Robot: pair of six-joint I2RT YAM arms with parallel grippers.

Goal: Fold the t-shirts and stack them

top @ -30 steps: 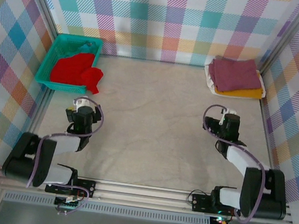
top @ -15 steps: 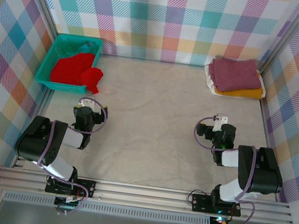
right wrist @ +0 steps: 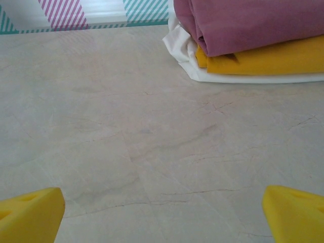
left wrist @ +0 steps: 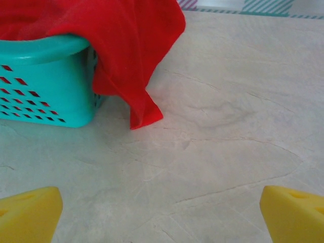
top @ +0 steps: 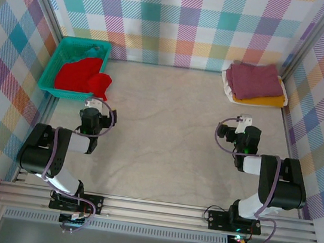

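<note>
A bright red t-shirt lies crumpled in the teal basket, one corner hanging over the basket's rim down to the table. At the back right a folded maroon t-shirt rests on a folded yellow-orange one; in the right wrist view the maroon t-shirt lies over the yellow-orange one. My left gripper stands open just short of the hanging red corner, its yellow fingertips wide apart over bare table. My right gripper is open and empty, well short of the stack.
A white cloth lies under the folded stack. The basket wall stands at the left by the plaid side wall. Plaid walls close the table on three sides. Marbled tabletop stretches between the two arms.
Both arms have reached forward, elbows moved away from their bases. The left gripper has moved a little closer to the basket. Both grippers have stayed open and empty.
</note>
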